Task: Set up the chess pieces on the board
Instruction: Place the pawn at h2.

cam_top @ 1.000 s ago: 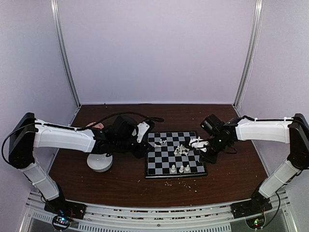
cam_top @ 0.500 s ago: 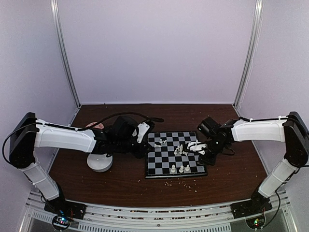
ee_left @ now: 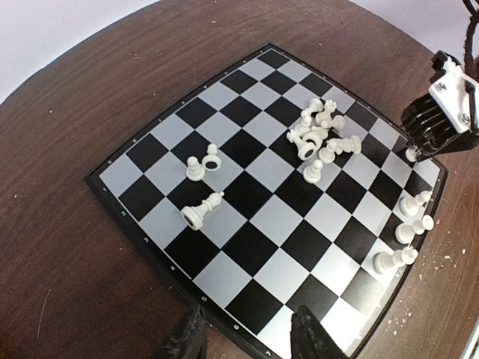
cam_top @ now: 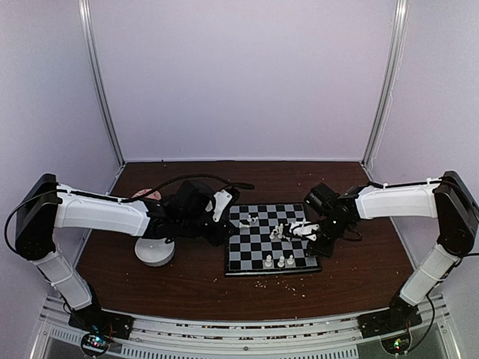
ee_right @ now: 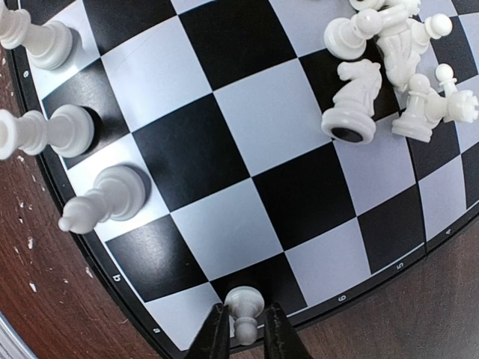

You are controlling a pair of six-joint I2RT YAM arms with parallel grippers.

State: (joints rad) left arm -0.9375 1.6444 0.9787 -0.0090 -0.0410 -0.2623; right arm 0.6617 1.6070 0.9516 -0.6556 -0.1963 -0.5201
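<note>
The board [cam_top: 254, 250] lies in the middle of the table and also shows in the left wrist view [ee_left: 247, 224] and the right wrist view [ee_right: 224, 142]. A heap of white chess pieces [cam_top: 283, 230] lies near its right side [ee_left: 318, 134] [ee_right: 397, 45]. Three pieces [cam_top: 281, 261] stand along the near edge [ee_left: 408, 228] [ee_right: 52, 131]. A few more [cam_top: 251, 221] lie at the far left [ee_left: 202, 187]. My right gripper [cam_top: 314, 248] [ee_right: 247, 340] is slightly open around a pawn [ee_right: 245, 308] at a black edge square. My left gripper [cam_top: 227, 233] [ee_left: 247, 340] is open and empty over the board's left edge.
A round white bowl [cam_top: 155, 252] stands left of the board, under my left arm. Pale crumbs [cam_top: 277, 280] are scattered on the brown table in front of the board. Walls close off the back and both sides.
My right gripper has moved a little down, lowering the pawn at the board's right edge. The left arm has not moved.
</note>
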